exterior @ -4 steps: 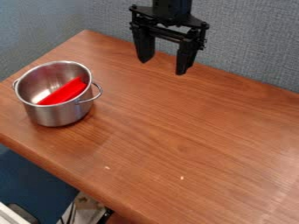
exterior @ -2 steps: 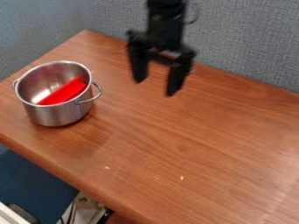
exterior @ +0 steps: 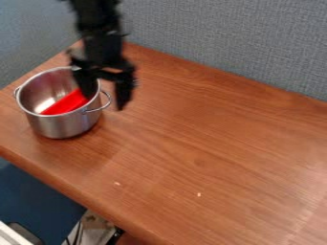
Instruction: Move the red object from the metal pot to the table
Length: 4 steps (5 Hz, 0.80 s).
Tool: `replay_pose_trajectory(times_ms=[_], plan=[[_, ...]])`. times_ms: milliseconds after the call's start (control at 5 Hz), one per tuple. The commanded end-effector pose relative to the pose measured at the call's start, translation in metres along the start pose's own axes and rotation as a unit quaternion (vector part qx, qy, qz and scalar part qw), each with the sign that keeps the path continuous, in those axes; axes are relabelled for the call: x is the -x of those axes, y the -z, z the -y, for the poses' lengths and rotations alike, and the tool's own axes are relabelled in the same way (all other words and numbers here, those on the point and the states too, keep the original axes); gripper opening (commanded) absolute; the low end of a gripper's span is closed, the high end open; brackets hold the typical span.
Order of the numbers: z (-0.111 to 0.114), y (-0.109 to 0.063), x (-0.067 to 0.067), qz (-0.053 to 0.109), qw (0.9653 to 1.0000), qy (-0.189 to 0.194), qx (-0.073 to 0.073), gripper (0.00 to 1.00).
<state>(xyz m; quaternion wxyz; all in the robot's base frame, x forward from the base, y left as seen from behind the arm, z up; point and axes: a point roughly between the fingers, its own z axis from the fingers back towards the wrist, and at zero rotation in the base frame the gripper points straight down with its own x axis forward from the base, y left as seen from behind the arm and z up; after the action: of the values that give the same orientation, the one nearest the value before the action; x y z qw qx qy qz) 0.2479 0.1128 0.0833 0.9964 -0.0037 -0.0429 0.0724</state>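
Since the earlier frames, the end effector has been carried from upper centre to upper left, fingers spread wide, nothing grasped. Just left and slightly below it, the red object is seen lying diagonally inside the metal pot on the table.

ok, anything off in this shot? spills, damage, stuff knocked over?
Nothing stands out. The small shiny steel pot stands upright near the left edge of the reddish-brown wooden table, with the bright red flat block lying inside it. The black gripper hangs open, pointing down, at the pot's right rim. No spills or damage visible.
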Motion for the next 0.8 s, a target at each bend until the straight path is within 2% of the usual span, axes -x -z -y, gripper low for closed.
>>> replay_pose_trajectory(times_ms=[0, 200, 600], plan=[[-0.012, -0.022, 0.012, 0.019, 0.9994, -0.027, 0.002, 1.00], [-0.012, -0.030, 0.023, 0.004, 0.9987, -0.051, 0.004, 1.00], [-0.017, -0.027, 0.012, 0.017, 0.9985, -0.045, 0.028, 1.00]])
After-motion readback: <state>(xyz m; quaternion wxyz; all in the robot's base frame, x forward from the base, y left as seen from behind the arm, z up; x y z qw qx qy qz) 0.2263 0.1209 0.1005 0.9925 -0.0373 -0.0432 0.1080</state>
